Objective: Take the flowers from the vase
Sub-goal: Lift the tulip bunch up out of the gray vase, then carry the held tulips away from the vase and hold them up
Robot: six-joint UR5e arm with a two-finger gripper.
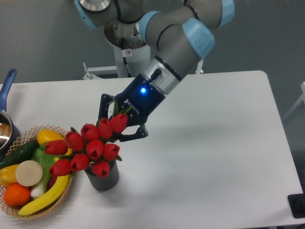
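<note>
Gripper (120,120) position: above and just behind the vase (103,177), at the end of the arm (178,45), which reaches down from the upper centre toward the left half of the table (214,143). A blue indicator light (143,90) is lit on the gripper body. Both black fingers (132,136) are closed around the green stems of the flowers (88,148); the bunch is clamped between them.

Flowers: a cluster of red tulip buds, tilted toward the camera and to the left, with the buds spread in front of and below the gripper. The lowest buds hang directly over the vase mouth and hide its rim. Whether the stem ends are inside the vase or clear of it cannot be determined, because the buds block the view.

Vase: dark grey, ribbed, upright on the table, near the front left.

Adjacent items: a wicker basket (62,193) stands just left of the vase and holds a banana (45,195), an orange (16,194), a cucumber (19,153) and other produce. A pot with a blue handle (7,86) sits at the far left edge.
</note>
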